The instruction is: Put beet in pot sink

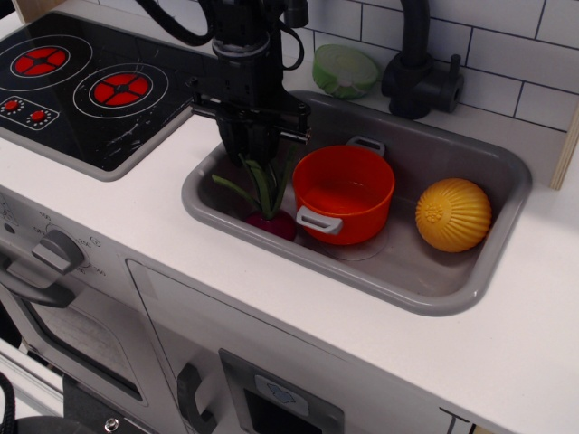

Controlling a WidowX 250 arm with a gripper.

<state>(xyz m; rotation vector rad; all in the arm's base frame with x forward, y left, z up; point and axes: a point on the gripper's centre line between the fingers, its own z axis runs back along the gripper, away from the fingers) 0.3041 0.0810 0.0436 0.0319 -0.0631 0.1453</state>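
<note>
The beet [271, 223] stands in the left part of the grey sink [452, 303], with its dark magenta bulb on the sink floor and its green stalks pointing up. It touches the left side of the orange pot [344, 194], which is upright and empty in the middle of the sink. My black gripper [253, 154] hangs straight down over the beet. Its fingers are drawn together around the tops of the stalks. The bulb still rests on the sink floor.
A ribbed yellow ball [452, 214] lies in the right part of the sink. A green bowl-like half [344, 70] and a black faucet [416, 72] stand behind the sink. A black stove top [81, 86] lies to the left on the white counter.
</note>
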